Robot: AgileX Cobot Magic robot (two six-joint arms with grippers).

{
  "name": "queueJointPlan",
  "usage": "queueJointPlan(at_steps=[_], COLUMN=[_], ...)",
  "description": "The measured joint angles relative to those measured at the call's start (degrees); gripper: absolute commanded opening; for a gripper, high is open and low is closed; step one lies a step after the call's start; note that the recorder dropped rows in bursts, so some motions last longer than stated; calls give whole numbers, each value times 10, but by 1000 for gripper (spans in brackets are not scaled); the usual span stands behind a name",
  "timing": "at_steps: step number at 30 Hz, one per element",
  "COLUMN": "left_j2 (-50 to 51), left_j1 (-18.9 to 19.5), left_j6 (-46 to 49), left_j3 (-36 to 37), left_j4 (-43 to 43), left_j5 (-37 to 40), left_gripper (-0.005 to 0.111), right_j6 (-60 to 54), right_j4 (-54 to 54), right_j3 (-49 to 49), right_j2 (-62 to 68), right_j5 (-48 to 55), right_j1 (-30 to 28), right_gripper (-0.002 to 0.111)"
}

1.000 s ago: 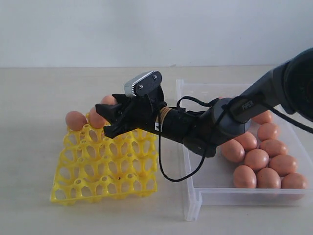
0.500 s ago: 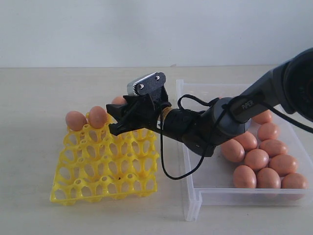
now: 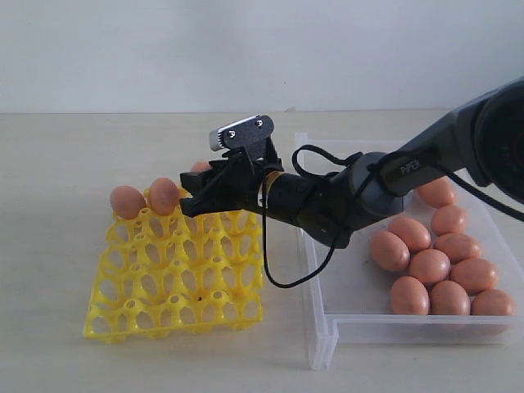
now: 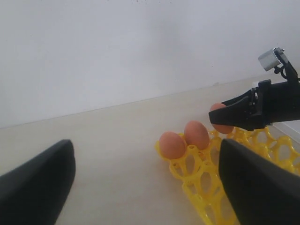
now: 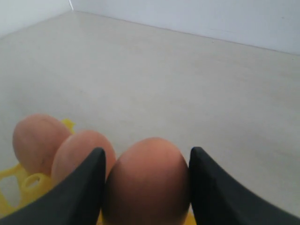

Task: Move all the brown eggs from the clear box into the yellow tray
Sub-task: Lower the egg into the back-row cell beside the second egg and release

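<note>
While the right gripper (image 3: 190, 203) reached across to the yellow tray (image 3: 176, 286), its two black fingers (image 5: 89, 187) were squeezed on one brown egg (image 5: 146, 183), with one finger on each side. That egg was over the back row of the tray. It was just beside two more eggs (image 3: 164, 195) that sat next to each other in the cups at the back left corner. I could not tell if the held egg was down in its cup or a little above it.

The clear box (image 3: 352, 286) lay on the table (image 3: 65, 164) just to the right of the tray. A bunch of eggs (image 3: 430, 266) sat on the right side of the box, packed close and touching. The black arm (image 3: 368, 192) went over the back part of the box.

The left gripper (image 4: 145, 145) was high over the table and pointed at the tray from a way off. Its jaws were wide apart, with nothing between them.
</note>
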Motion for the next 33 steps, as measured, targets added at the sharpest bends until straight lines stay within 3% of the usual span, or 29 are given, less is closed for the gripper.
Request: queueJointPlan(at_steps=[21,23,26,27,33], left_j2=[0,0,0,0,0], left_j1=[0,0,0,0,0], left_j6=[0,0,0,0,0], left_j3=[0,0,0,0,0], left_j4=[0,0,0,0,0], left_j5=[0,0,0,0,0], left_gripper=[78,78,78,78,78], right_j6=[58,60,61,61,51], right_j4=[-81,-81,-81,-81,-80], right_j3=[-7,-7,-7,-7,-7], right_j2=[0,0,0,0,0], right_j5=[39,39,39,39,35], right_j1=[0,0,0,0,0], right_gripper=[2,15,53,59,61])
